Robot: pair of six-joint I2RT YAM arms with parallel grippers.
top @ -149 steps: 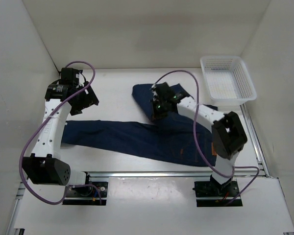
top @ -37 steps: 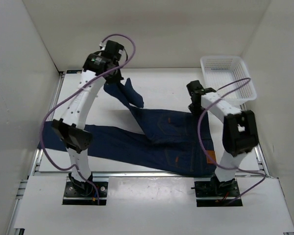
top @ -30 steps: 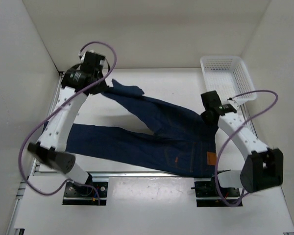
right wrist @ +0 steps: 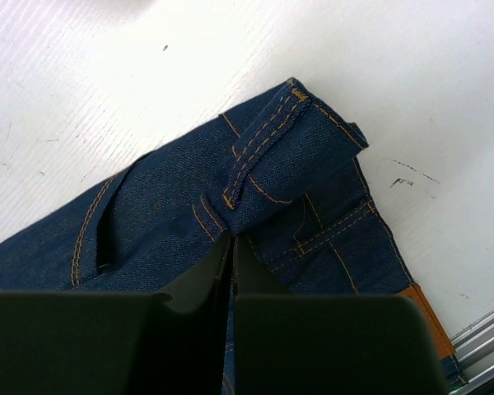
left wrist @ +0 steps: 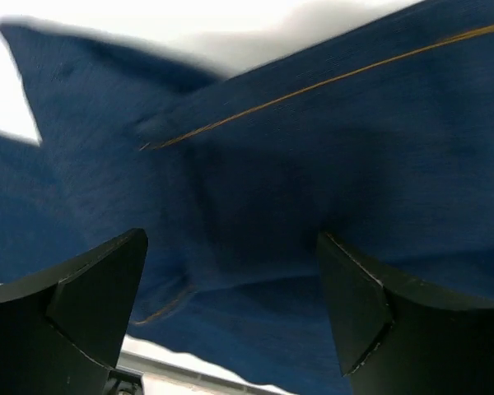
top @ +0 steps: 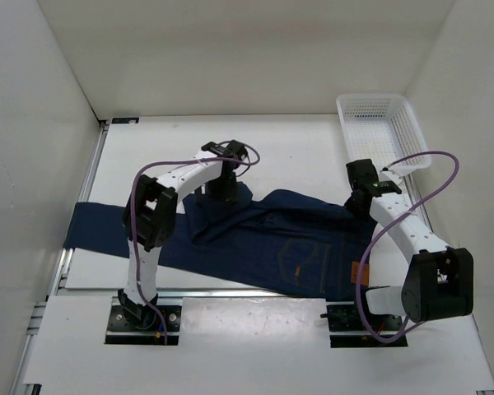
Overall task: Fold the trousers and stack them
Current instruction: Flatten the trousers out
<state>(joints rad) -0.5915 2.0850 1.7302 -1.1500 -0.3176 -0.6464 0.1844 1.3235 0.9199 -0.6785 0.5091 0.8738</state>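
Looking down on a white worktop (top: 296, 148) boxed in by plain white walls (top: 230, 58), with a white mesh basket (top: 382, 100) in the far right corner and a metal rail along the near edge. The dark blue trousers (top: 296, 247) lie across the middle and right, one leg running out past the left edge, the tan patch near the front right. The left tool (top: 227, 188) hangs just over the denim with its jaws spread wide and nothing in them. The right tool (top: 356, 200) is pinched tight on the rolled waistband corner. Compared to a second ago, the left one was up in the far left corner holding the leg end; now that leg is doubled back over the pile and let go, while the right one has barely budged.
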